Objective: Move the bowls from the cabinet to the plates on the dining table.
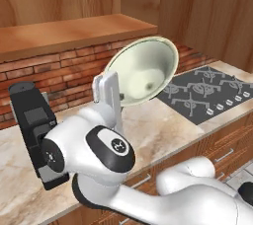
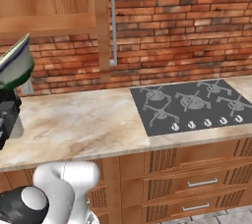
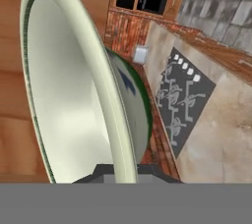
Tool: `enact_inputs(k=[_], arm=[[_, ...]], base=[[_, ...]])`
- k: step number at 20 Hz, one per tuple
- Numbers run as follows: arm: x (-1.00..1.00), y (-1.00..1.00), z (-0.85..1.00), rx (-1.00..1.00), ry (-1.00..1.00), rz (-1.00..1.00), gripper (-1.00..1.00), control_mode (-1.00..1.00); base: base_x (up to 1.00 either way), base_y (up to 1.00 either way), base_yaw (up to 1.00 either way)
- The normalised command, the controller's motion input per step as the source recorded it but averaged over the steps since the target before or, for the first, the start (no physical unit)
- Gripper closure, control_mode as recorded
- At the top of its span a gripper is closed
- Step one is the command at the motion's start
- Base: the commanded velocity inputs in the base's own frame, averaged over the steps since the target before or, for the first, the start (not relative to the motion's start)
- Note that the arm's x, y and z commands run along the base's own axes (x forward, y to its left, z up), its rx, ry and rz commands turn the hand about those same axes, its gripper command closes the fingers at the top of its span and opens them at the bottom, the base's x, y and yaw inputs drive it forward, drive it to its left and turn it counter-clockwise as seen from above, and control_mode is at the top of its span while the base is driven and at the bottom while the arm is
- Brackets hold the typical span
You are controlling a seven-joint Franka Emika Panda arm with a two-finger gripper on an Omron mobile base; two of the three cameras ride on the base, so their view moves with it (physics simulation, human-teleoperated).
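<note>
My gripper is clamped on the rim of the pale cream-green round bowl, holding it tilted on edge above the beige marble-patterned counter. A built-in black hob lies in the counter, a red brick wall behind, brown wooden cabinet overhead.

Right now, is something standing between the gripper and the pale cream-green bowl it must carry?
Nothing visible does: the gripper is shut on the rim of the pale cream-green bowl, which is held tilted above the beige marble counter beside the black hob. The dining table and plates are out of frame.
</note>
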Motion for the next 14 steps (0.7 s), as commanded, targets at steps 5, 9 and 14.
enact_inputs(k=[5, 9, 14], arm=[[-0.04, -0.64, -0.28, -0.05, -0.05, 0.00, 1.00, -1.00], [-0.22, -0.34, -0.18, 0.00, -0.05, 0.00, 1.00, -1.00], [-0.20, -0.04, -0.40, 0.03, -0.01, 0.01, 1.00, -1.00]], base=[[0.00, 0.00, 0.00], [0.00, 0.00, 0.00], [0.00, 0.00, 0.00]])
